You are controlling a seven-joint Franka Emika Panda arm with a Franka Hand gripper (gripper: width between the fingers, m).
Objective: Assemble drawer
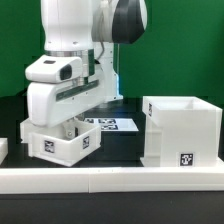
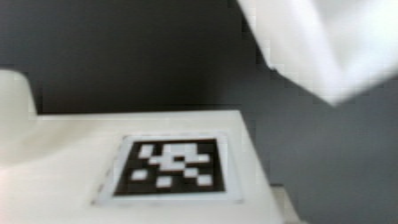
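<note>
One low white drawer tray (image 1: 62, 145) sits tilted at the exterior view's left, with square tags on its front and side. My gripper (image 1: 68, 124) reaches down into it and appears shut on its wall; the fingertips are hidden by the tray. The wrist view shows the tray's white surface (image 2: 71, 150) and one tag (image 2: 173, 166) very close up, with no fingers visible. The tall hollow casing (image 1: 180, 128) stands apart at the exterior view's right, with a tag low on its front. A white edge at the far left (image 1: 3, 150) may be the second tray.
The marker board (image 1: 112, 123) lies flat on the dark table behind the tray and casing. A long low white rail (image 1: 110, 180) runs along the front. A blurred white shape (image 2: 320, 45) shows over the dark table in the wrist view.
</note>
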